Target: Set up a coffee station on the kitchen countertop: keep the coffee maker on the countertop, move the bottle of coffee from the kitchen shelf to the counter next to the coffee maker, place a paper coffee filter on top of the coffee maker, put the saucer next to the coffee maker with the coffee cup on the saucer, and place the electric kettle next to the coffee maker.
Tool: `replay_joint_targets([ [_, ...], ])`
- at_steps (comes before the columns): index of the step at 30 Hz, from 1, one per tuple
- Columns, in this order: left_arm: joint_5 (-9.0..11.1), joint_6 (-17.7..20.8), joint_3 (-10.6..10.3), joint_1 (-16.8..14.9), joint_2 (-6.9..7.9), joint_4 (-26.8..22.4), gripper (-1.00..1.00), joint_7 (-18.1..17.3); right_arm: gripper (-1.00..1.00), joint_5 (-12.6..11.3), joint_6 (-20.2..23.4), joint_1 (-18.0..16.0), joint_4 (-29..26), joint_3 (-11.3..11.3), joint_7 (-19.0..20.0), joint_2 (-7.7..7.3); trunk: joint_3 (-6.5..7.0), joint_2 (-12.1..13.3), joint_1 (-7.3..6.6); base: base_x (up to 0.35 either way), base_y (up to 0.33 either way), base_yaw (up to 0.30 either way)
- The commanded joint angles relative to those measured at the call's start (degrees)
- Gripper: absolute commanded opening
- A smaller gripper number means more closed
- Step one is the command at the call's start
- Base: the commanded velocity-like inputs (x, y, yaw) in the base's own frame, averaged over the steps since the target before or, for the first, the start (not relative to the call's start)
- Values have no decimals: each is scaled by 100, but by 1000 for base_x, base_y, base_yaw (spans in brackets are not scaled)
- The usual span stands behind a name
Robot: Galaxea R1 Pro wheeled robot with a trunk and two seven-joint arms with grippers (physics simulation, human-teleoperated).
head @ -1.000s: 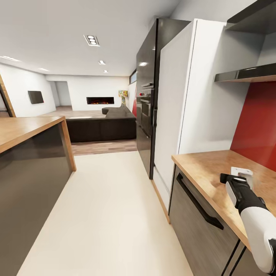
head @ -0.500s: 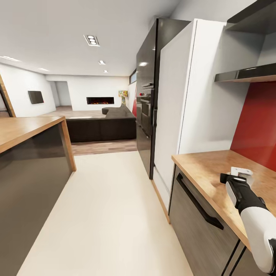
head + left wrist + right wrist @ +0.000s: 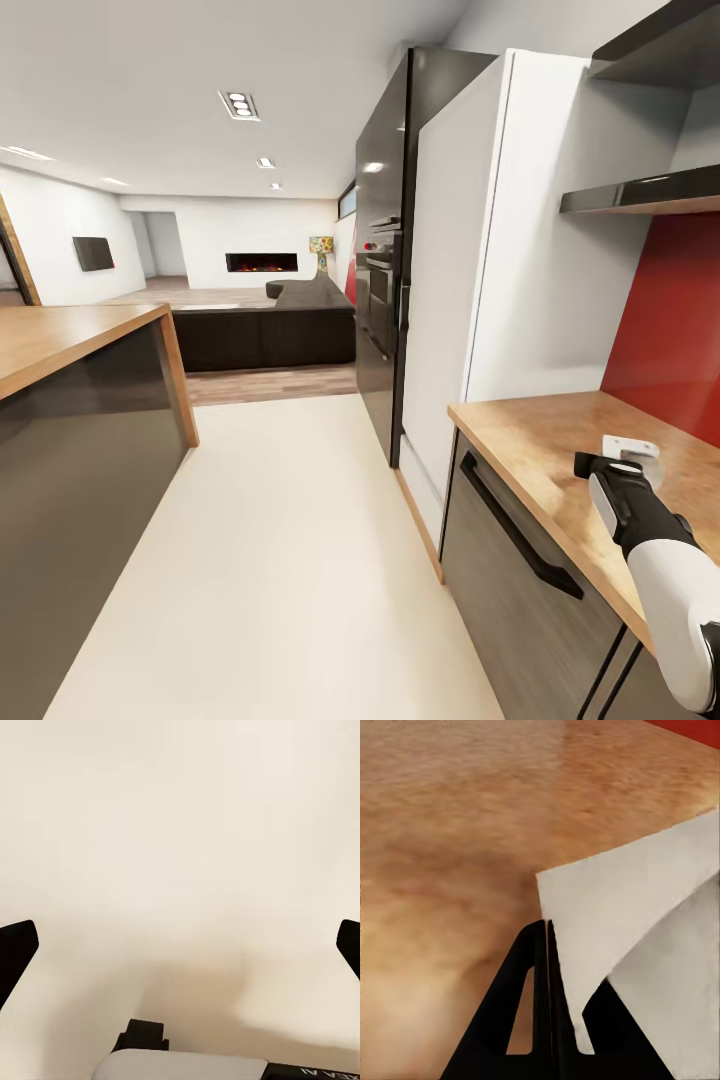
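Observation:
My right gripper (image 3: 592, 464) hovers low over the kitchen countertop (image 3: 530, 430) at the lower right of the head view. Its black fingers (image 3: 534, 967) are pressed together on the edge of the white paper coffee filter (image 3: 645, 915). The wood grain lies close beneath it in the right wrist view. My left gripper (image 3: 182, 945) is open wide, its two dark fingertips far apart over plain cream floor, holding nothing.
A tall white panel (image 3: 470, 250) and a black oven column (image 3: 380, 280) stand past the counter's end. A red backsplash (image 3: 670, 320) and a dark shelf (image 3: 640, 195) back the counter. The wooden island (image 3: 60, 340) is at left, with a cream floor aisle (image 3: 290, 560) between.

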Motion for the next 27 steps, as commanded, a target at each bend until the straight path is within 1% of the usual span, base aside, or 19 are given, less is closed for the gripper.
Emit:
replay_joint_targets([
  [1, 36, -5, 8, 2, -3, -9, 100, -5, -100, 40, 39, -3, -8, -11, 2, 3, -5, -3, 0, 0, 0, 0],
  [27, 36, -5, 8, 2, -3, -9, 100, -5, -100, 40, 39, -2, -8, -11, 2, 3, -5, -3, 0, 0, 0, 0],
])
